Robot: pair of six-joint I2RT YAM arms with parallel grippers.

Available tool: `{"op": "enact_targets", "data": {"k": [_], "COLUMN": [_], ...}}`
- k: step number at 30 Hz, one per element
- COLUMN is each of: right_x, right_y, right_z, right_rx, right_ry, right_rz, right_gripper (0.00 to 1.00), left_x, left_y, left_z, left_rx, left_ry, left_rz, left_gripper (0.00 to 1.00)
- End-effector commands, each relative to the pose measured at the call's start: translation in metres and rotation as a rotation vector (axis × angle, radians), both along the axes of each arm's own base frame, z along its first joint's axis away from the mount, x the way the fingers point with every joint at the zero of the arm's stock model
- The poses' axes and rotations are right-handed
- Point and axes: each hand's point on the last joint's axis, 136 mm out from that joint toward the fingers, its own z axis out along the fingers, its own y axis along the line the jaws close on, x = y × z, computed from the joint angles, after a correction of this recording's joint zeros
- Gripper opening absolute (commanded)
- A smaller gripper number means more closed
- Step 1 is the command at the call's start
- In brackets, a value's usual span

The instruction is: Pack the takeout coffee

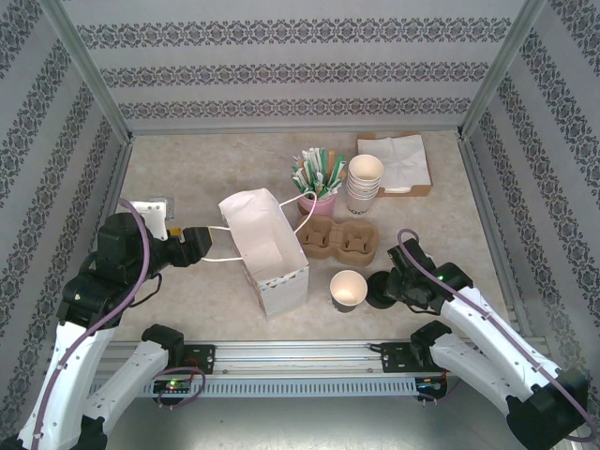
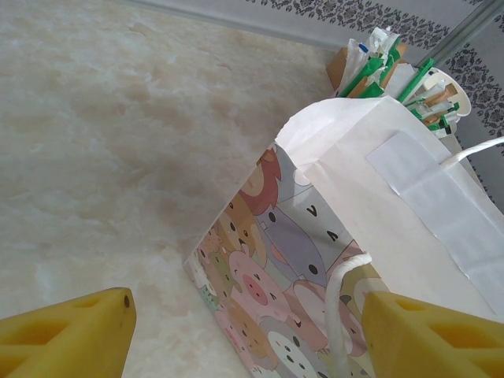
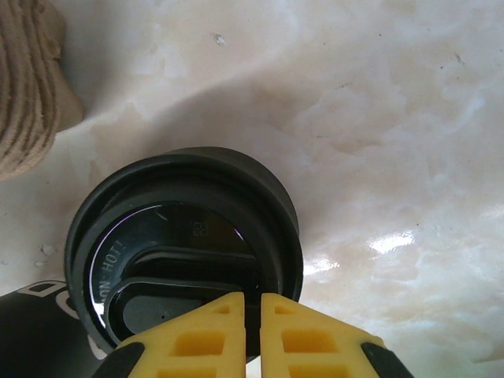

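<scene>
The takeout coffee (image 3: 183, 228) sits near right, beside an open paper cup (image 1: 348, 288). My right gripper (image 3: 252, 301) is just over its lid, starting to open. The left gripper (image 2: 246, 311) gapes by the paper bag (image 2: 378, 189). It is probably light, slick and crushable, so I'd hold the sides.

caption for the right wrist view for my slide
Right gripper empty just above a black lid on the marbled table, cup carrier corner at upper left

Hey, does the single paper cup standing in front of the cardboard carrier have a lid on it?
No, the single paper cup is open on top, with its pale inside showing.
</scene>
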Motion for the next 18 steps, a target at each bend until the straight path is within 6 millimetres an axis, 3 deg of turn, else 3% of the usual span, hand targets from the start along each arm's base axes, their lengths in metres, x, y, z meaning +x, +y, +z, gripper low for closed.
{"op": "enact_targets", "data": {"k": [1,18], "right_x": [0.0008,-0.0026], "right_y": [-0.0080,-0.0102], "right_z": [-0.0072,-0.0106], "right_rx": [-0.027,0.010], "right_ry": [-0.003,-0.023], "right_rz": [-0.045,-0.090], "right_gripper": [0.13,0.24], "left_x": [0.0042,0.0035], "left_y": [-0.0007,0.0003], "left_z": [0.0108,0.0118], "left_rx": [-0.022,-0.015], "left_ry": [-0.039,-0.045], "left_rz": [0.006,0.006], "left_gripper": [0.76,0.76]}}
